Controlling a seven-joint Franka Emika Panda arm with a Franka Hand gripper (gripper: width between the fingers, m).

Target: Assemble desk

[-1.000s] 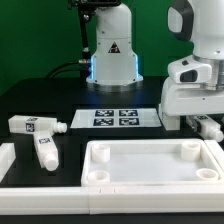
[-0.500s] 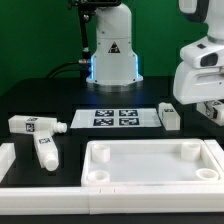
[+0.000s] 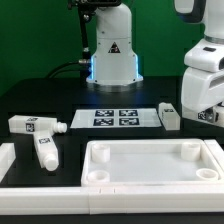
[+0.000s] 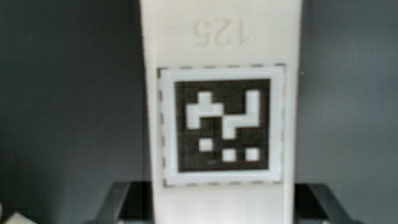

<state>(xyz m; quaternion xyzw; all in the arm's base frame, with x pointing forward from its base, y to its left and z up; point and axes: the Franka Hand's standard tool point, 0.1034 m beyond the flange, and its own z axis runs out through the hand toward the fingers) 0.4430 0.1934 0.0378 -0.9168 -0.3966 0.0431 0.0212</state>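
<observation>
White plastic tagged leg, number 125, pinched between my gripper's dark fingers, at the exterior view's right. A second leg is beside the marker board. The tabletop panel is nearer the camera.

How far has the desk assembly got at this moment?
Done: nothing fitted yet. The tabletop panel lies with its corner sockets empty.

In hand: the gripper appears shut on a fourth leg, raised at the exterior view's right.

Left: all four legs. Two legs lie loose at the exterior view's left, and a third leg sits beside the marker board.
</observation>
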